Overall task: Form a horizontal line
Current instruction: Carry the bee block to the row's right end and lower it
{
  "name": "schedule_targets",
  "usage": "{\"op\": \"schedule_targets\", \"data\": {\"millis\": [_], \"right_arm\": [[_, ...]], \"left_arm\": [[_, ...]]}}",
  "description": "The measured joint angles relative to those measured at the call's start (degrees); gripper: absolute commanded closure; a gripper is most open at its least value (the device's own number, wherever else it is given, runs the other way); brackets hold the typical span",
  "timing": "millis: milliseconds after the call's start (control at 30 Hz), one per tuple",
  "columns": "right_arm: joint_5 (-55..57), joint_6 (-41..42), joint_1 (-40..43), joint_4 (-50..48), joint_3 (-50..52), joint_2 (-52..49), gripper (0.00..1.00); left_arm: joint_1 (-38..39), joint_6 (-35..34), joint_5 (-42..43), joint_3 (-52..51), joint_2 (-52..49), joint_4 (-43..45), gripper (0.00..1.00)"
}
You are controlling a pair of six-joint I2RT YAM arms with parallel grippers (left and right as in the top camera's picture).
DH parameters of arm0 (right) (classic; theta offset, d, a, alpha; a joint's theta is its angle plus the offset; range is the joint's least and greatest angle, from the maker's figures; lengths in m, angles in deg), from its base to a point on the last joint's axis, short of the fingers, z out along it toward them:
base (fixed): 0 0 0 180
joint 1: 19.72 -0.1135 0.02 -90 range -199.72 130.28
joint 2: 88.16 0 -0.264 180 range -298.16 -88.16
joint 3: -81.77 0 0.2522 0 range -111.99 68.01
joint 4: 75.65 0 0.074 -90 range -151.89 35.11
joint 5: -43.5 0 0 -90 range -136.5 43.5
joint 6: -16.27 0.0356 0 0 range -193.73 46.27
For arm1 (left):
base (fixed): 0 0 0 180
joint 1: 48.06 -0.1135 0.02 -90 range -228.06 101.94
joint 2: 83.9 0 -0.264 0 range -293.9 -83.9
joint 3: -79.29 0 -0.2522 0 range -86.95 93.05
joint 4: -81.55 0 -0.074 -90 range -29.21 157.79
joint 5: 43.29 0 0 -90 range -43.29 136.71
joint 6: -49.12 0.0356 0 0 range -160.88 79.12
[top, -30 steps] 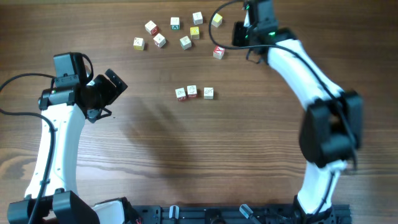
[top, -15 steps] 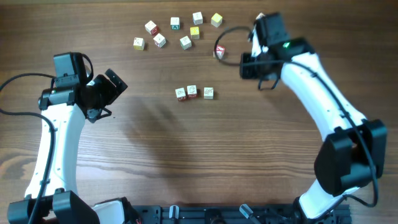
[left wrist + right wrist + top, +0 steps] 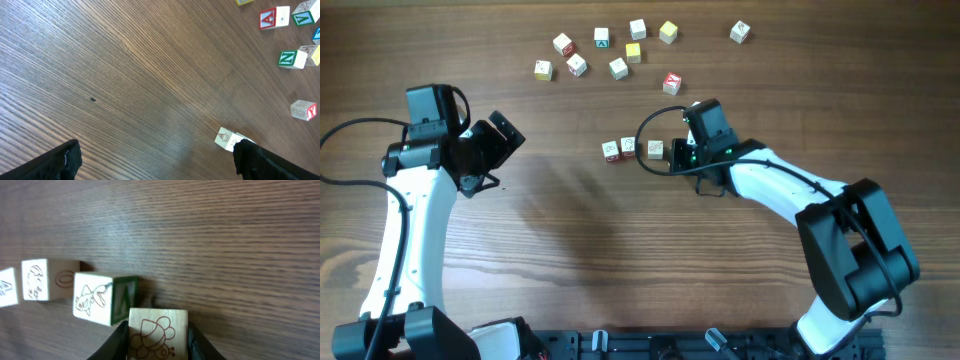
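Overhead: right arm [image 3: 775,186] folded inward, right claw [image 3: 676,154] clamping cube [image 3: 158,332] beside row [image 3: 628,147].

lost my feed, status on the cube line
Left fingers open. Right fingers shut on pale wooden bee-print cube, at right end of three-cube wooden row. Scattered loose cubes apart, nothing blocking.

**Robot-manipulation laboratory bench.** The setting is identified by two white-and-black jointed machines, a left arm [image 3: 415,215] and a right arm [image 3: 780,190]. Their bases are placed at a black rail [image 3: 670,345] along the near edge of a wood-grain table [image 3: 570,260]. Black cables [image 3: 345,135] are run loosely to both arms. Small printed toy blocks [image 3: 602,38] are scattered on the tabletop, and the scene is recorded from overhead and from each wrist.
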Motion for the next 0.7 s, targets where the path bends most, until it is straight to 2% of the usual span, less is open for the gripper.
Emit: {"op": "schedule_targets", "data": {"millis": [133, 400, 600, 700], "right_arm": [[0.28, 1.44, -0.07, -4.42, 1.38, 0.0, 0.72], [0.46, 4.46, -1.22, -6.49, 1.44, 0.0, 0.63], [0.44, 5.46, -3.48, -6.71, 1.44, -0.07, 0.32], [0.48, 5.86, -3.61, -7.13, 1.49, -0.11, 0.22]], "left_arm": [[0.0, -0.02, 0.02, 0.0, 0.0, -0.02, 0.0], [0.0, -0.02, 0.02, 0.0, 0.0, -0.02, 0.0], [0.0, -0.02, 0.0, 0.0, 0.0, -0.02, 0.0], [0.0, -0.02, 0.02, 0.0, 0.0, -0.02, 0.0]]}}
